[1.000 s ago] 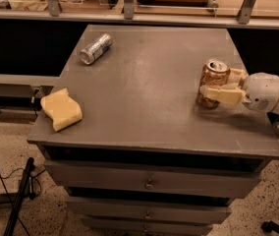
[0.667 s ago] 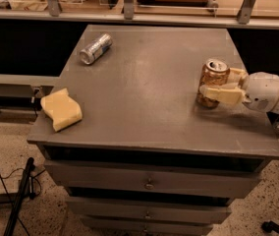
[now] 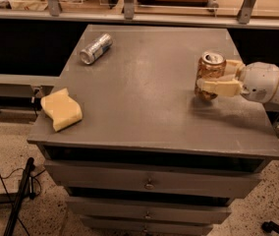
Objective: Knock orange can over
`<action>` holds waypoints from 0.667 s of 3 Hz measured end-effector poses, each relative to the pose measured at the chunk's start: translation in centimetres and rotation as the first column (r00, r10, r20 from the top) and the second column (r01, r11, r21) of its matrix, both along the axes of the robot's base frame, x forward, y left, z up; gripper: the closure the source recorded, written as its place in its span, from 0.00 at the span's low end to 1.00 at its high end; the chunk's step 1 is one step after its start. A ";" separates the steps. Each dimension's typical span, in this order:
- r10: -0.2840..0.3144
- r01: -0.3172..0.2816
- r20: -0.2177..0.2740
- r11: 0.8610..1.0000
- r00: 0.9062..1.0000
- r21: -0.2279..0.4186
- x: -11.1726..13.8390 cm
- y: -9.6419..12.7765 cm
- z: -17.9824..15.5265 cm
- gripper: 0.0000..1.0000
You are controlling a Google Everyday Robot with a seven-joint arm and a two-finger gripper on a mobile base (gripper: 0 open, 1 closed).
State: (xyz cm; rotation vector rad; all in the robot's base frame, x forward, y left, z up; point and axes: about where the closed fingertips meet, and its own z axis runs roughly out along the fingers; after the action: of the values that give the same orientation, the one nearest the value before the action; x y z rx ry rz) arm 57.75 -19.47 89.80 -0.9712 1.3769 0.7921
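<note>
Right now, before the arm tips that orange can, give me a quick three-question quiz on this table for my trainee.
1. True or false: the orange can stands upright on the table.
2. Fill in: the silver can lies on its ___.
3. Where is the gripper? A) at the orange can, above the table's right side; B) at the silver can; C) away from both cans.

Key: 1 false; 2 side; 3 A.

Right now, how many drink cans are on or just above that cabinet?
2. The orange can is held upright just above the right of the cabinet, the gripper around it; the silver-grey can lies on its side near the back-left corner. None looks hidden.
</note>
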 end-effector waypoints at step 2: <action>0.033 -0.032 0.014 0.997 0.999 -0.070 1.4 0.9 2.0 0.65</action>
State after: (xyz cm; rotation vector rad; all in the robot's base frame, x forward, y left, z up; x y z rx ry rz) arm 59.17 -18.57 91.78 -1.0545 1.3862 0.7635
